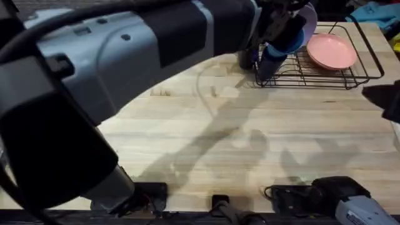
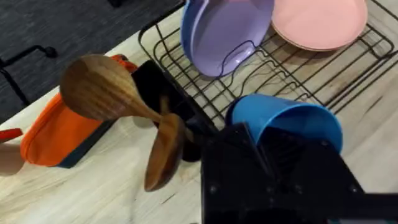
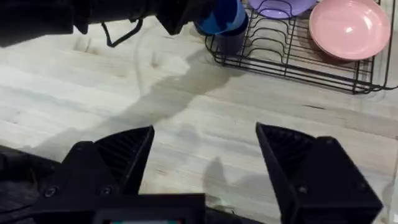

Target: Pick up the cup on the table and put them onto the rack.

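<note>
Holding the bright blue plastic cup (image 2: 283, 121), the left hand (image 2: 273, 165) hovers over the black wire rack's (image 1: 350, 78) left end; the right hand (image 3: 202, 162) is wide apart above the wooden tabletop (image 1: 250, 137).

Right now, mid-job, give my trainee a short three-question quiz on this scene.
1. True or false: the left hand holds the blue cup.
2. Which plate in the rack lies flat? A) pink plate B) purple plate
3. Fill in: the right hand is ____ above bare table.

Key: 1 true; 2 A; 3 open.
</note>
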